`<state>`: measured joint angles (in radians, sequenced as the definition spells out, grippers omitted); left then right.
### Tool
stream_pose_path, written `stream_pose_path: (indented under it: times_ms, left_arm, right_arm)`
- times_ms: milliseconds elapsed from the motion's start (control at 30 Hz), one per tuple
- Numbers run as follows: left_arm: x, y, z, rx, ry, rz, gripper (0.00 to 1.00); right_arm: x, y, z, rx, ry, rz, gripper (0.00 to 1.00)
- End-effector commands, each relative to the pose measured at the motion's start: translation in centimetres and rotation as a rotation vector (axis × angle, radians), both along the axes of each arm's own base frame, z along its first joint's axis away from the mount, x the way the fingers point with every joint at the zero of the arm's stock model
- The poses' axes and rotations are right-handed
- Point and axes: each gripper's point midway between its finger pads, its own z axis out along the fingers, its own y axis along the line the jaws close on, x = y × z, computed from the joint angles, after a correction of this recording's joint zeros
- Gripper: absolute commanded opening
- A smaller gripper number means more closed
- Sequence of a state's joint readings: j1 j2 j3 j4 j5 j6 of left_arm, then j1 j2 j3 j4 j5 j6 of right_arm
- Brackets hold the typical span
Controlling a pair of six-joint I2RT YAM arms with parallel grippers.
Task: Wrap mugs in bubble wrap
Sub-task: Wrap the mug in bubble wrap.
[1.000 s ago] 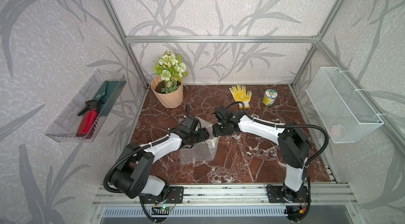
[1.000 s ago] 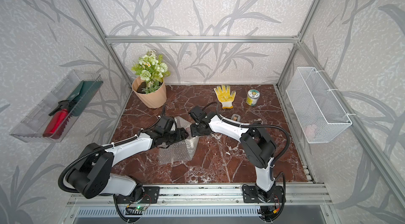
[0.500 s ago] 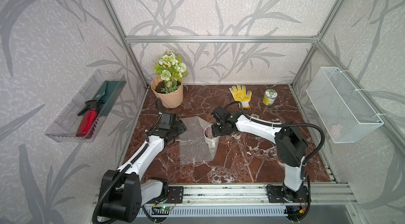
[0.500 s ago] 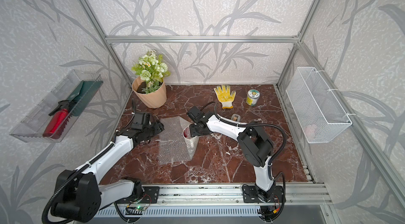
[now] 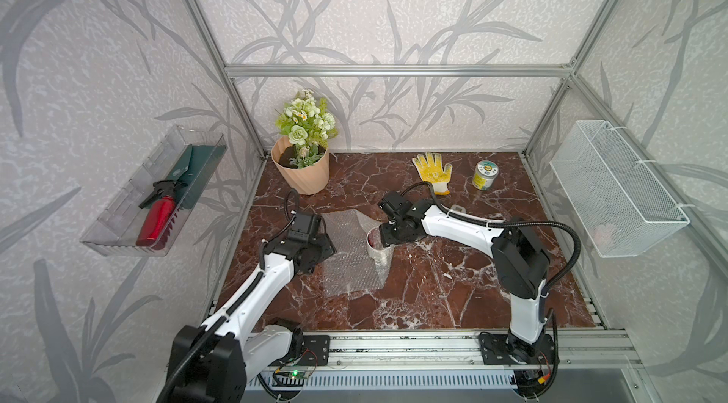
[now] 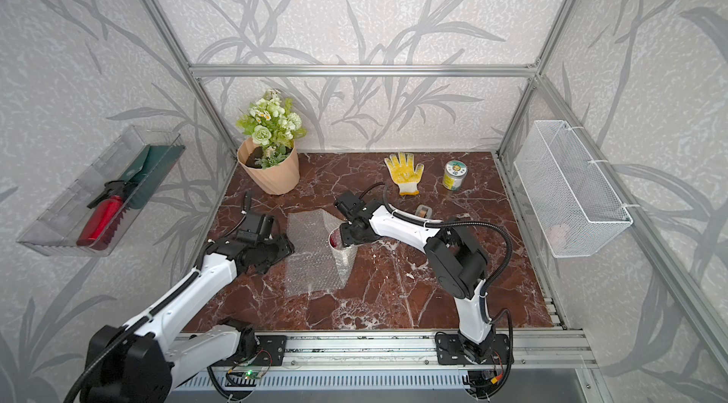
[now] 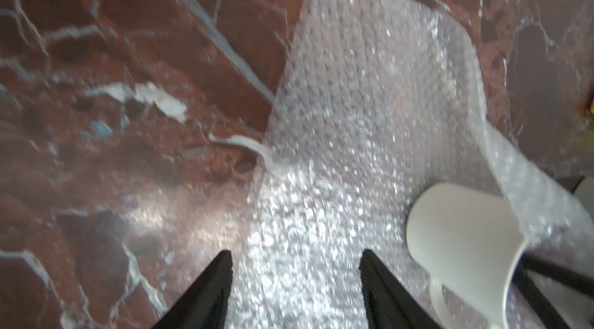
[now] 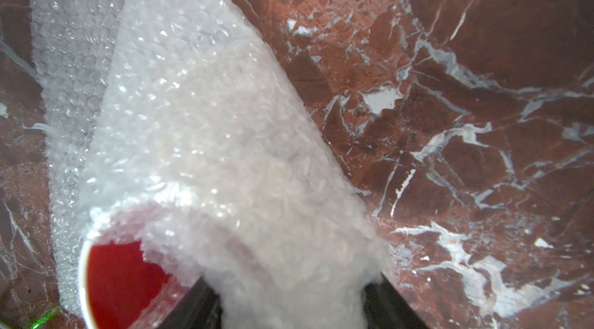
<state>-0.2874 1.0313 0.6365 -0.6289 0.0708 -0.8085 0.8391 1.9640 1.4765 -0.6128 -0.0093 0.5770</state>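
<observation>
Nearest the front rail, the left arm reaches across the bench to the left edge of the bubble wrap. The left jaws stand apart and empty, fingers poised over the film without pinching it. Just beyond, the mug sits on the sheet's right side, seemingly upright, red inside showing, with a flap of wrap standing against its wall. The right arm reaches in from the right, and the right jaws are closed on that flap; whether the mug's wall is pinched too I cannot tell. The film lies flat on the bench, so I judge the left fingers could close on nothing or scrape the stone. A hard tug on that edge could drag the sheet from under the mug and tip it. The slick flap may also slide free and spring open. Farther back, the glove, jar and flower pot lie well apart from all this
</observation>
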Motion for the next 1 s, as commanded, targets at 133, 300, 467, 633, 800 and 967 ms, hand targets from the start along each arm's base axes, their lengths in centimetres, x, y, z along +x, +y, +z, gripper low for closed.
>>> stream_pose_path:
  times_ms: [133,300,467,633,800,967]
  left_arm:
    - [-7.2,1.0,-4.4,0.028,0.193,0.082,0.62]
    - [-7.4,0.5,-5.6,-0.010,0.196,0.074,0.58]
    - [-7.3,0.2,-6.7,-0.018,0.203,0.071,0.52]
    - [-7.6,-0.1,-7.8,-0.038,0.222,0.070,0.42]
    - [-7.4,-0.4,-7.7,-0.060,0.204,0.068,0.26]
    - [-6.6,-1.0,-6.9,-0.090,0.161,0.059,0.11]
  right_arm:
    - [-1.1,-0.6,-2.1,-0.057,0.053,0.010,0.62]
    - [-1.1,-0.5,-2.0,-0.050,0.056,0.010,0.62]
    - [-1.1,-0.5,-2.0,-0.051,0.055,0.009,0.62]
    - [-1.1,-0.6,-2.0,-0.052,0.055,0.008,0.62]
    - [-1.2,-0.6,-2.2,-0.053,0.061,0.005,0.62]
    - [-1.3,-0.6,-2.3,-0.051,0.065,0.003,0.62]
